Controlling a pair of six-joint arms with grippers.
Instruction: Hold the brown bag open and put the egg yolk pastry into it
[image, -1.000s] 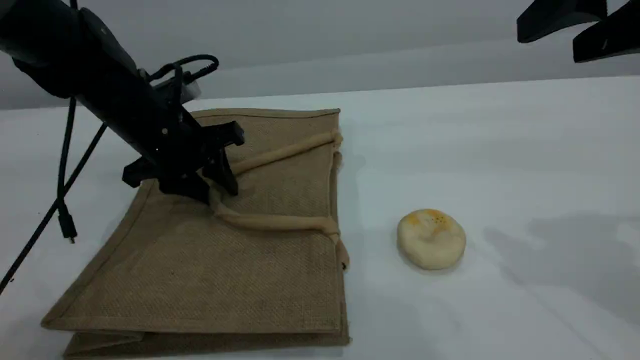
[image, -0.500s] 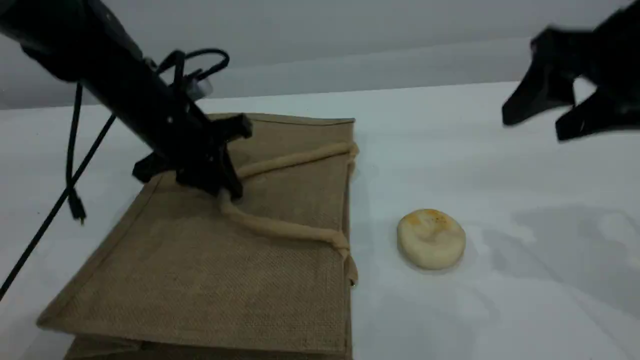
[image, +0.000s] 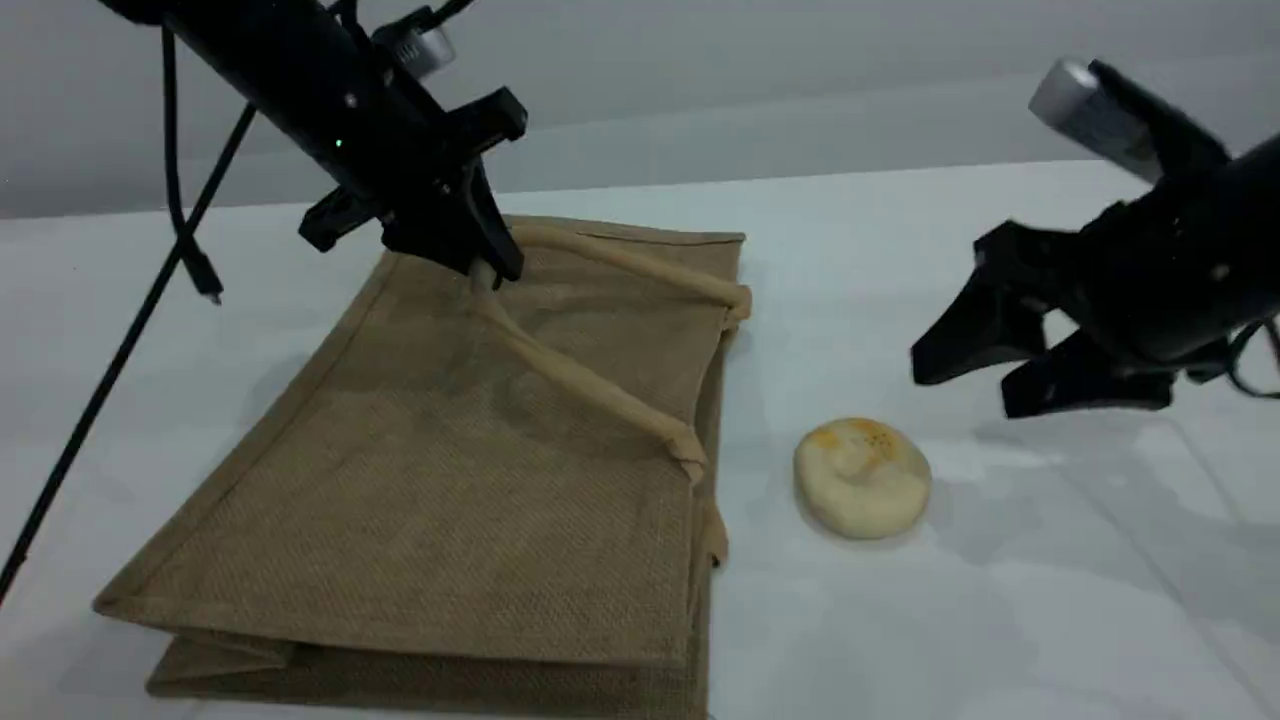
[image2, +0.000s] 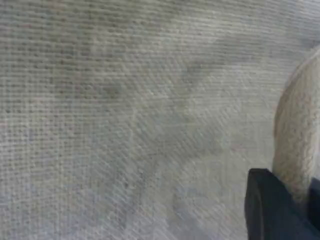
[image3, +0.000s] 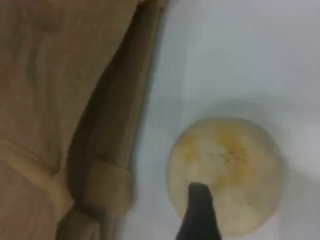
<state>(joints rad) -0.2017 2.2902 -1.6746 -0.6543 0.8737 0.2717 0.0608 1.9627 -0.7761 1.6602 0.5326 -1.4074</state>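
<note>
The brown bag (image: 430, 500) lies flat on the white table, mouth toward the right. My left gripper (image: 490, 270) is shut on its upper beige handle (image: 590, 385) and holds the loop taut above the bag. The left wrist view shows the coarse weave (image2: 125, 110), the handle (image2: 295, 145) and one fingertip (image2: 270, 210). The egg yolk pastry (image: 862, 477) sits on the table just right of the bag's mouth. My right gripper (image: 960, 394) hangs open, above and to the right of the pastry. In the right wrist view the pastry (image3: 225, 170) lies under the fingertip (image3: 200, 210), beside the bag's edge (image3: 60, 75).
A black cable (image: 120, 340) hangs from the left arm down across the table's left side. The white table (image: 1000, 620) stretches to the right and front of the pastry. A grey wall runs along the back.
The left gripper shut on the handle and rose, lifting the loop and the bag's top layer near the mouth. The right arm came down from the upper right toward the pastry.
</note>
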